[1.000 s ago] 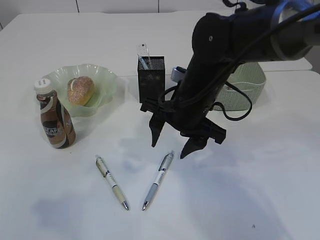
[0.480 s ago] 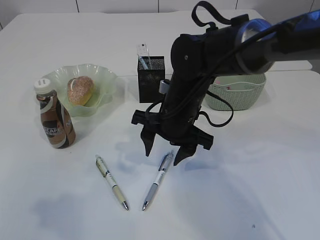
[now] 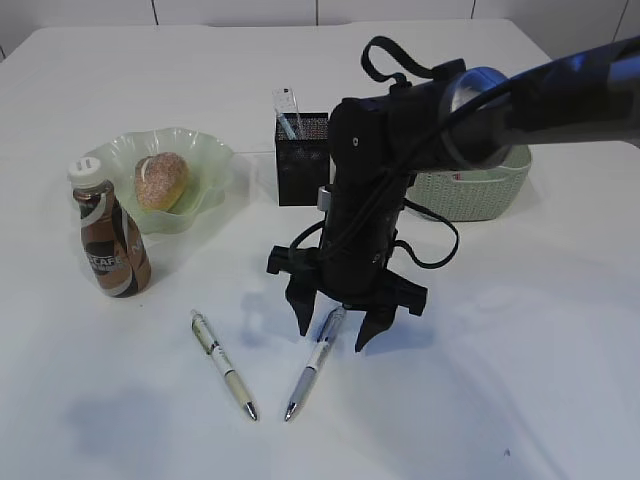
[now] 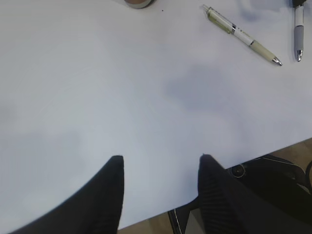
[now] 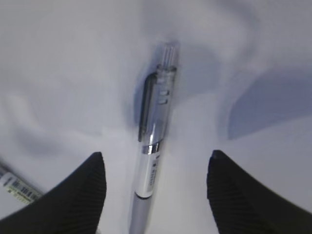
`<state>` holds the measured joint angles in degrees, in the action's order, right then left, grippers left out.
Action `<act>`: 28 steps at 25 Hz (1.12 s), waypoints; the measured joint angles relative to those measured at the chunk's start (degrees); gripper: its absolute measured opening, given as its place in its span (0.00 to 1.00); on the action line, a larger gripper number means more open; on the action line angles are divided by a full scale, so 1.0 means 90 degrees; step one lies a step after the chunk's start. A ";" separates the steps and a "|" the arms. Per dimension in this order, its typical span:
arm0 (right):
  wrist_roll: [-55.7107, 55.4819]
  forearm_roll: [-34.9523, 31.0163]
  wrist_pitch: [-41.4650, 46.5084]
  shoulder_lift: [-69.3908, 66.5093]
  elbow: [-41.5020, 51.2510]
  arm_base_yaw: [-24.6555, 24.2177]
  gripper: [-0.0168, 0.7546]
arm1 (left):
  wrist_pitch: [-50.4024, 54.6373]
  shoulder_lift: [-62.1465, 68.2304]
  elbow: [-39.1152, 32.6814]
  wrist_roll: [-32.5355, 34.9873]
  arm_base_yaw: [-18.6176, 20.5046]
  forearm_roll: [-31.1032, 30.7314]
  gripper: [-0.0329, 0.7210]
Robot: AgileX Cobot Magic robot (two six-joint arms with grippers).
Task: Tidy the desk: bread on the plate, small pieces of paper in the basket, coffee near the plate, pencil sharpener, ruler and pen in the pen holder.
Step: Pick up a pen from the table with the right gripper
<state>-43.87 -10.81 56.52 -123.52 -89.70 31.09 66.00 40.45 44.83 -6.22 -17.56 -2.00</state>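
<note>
Over the white surface [image 3: 520, 360], the right gripper [image 3: 335, 332] straddles the silver pen [image 5: 153, 161], fingers [image 5: 92, 187] spread wide. Pen pickup seems underway; next they must lower and close, then carry it to the pen holder [image 3: 302, 160].

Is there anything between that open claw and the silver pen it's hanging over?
Nothing visible. The right gripper stands open astride the clip end of the silver pen, with only bare table between its fingers and the pen. The other pen lies apart, off to the side.
</note>
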 joint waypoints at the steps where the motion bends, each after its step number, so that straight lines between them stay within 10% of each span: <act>1: -0.0012 0.0000 0.0017 -0.0045 0.0000 0.0000 0.68 | 0.0000 0.0000 0.0000 0.0000 0.0000 0.0000 0.50; 28: -0.0037 -0.0026 0.0033 -0.0266 -0.0010 0.0010 0.68 | 0.0000 0.0000 0.0000 0.0000 0.0000 -0.0024 0.50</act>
<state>-44.21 -11.04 56.81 -125.91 -89.79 31.19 66.00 40.45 44.83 -6.22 -17.56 -2.22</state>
